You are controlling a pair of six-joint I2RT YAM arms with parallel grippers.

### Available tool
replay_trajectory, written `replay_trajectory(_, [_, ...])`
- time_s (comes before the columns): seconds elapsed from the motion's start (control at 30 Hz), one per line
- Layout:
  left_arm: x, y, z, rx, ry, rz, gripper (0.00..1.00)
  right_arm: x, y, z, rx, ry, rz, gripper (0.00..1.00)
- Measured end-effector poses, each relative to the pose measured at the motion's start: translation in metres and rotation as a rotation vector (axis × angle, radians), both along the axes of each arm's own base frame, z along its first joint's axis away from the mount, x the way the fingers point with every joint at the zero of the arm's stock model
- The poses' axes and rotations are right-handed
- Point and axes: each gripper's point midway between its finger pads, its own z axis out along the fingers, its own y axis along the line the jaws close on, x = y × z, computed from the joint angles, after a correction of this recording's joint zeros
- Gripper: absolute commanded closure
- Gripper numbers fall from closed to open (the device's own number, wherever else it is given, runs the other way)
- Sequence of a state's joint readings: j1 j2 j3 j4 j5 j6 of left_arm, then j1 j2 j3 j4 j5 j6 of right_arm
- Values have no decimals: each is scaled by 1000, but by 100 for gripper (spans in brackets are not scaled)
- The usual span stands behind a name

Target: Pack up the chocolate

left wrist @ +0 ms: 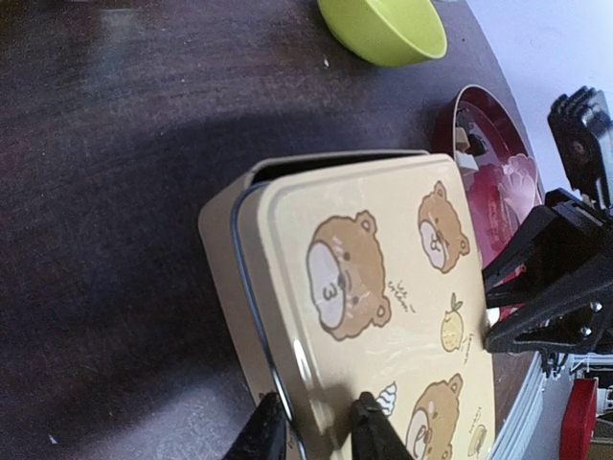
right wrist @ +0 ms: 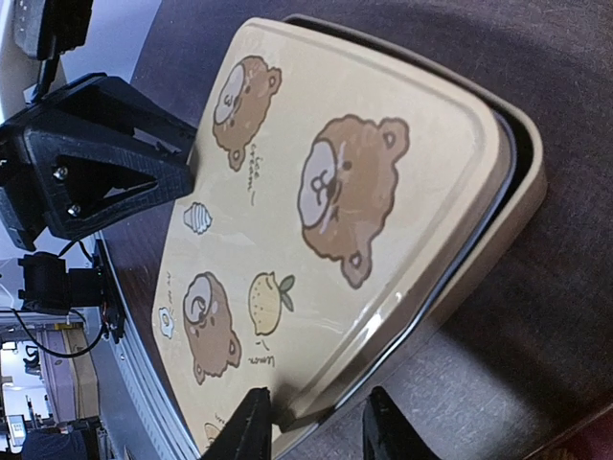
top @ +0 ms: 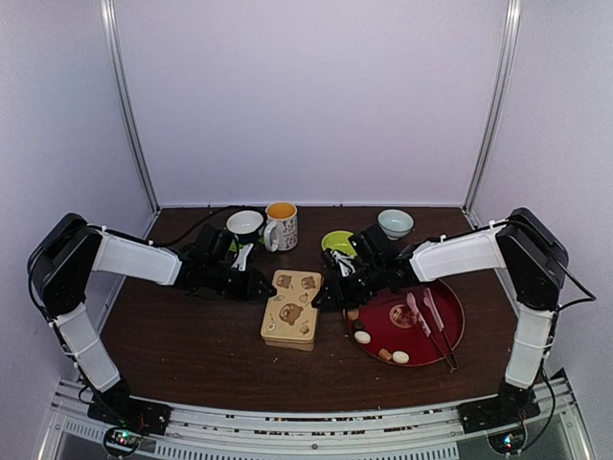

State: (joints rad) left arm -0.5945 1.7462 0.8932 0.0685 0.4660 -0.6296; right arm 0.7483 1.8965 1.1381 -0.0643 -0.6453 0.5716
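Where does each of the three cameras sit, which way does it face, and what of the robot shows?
Top external: above, behind the bases, looking down on the table; both arms show.
Left wrist: low on the left arm, facing across the bear tin toward the red plate; left fingers at bottom.
Right wrist: on the right arm, facing back across the tin; right fingers at bottom.
Shared: each wrist view shows the tin and the other arm's fingers.

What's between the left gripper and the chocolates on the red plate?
The bear tin, with the right gripper at its plate-side edge. The top view shows it.
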Motion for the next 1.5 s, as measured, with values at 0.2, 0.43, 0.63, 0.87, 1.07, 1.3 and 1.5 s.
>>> replay_trajectory(0.2, [4,-1,0,17,-8,-8,75,13,-2,-6,-2,1,-11,70])
replay_trajectory(0.43, [9,-4,-1,21,-11,-13,74,18,-4,-10,0,-1,-5,65])
replay_trajectory(0.63, [13,-8,-2,14,-7,-16,74,26,-7,-12,-22,-48,-20,43])
replay_trajectory(0.87, [19,-9,-2,6,-13,-12,74,50,-19,-13,-67,-141,-81,18])
replay_trajectory(1.07, [21,-11,-2,3,-11,-14,74,77,-30,-5,-84,-217,-142,16])
replay_trajectory(1.3, [21,-11,-2,5,-5,-18,74,114,-5,21,4,-308,-153,22])
replay_trajectory(1.5, [21,-11,-2,7,-1,-19,74,128,12,9,34,-305,-129,29])
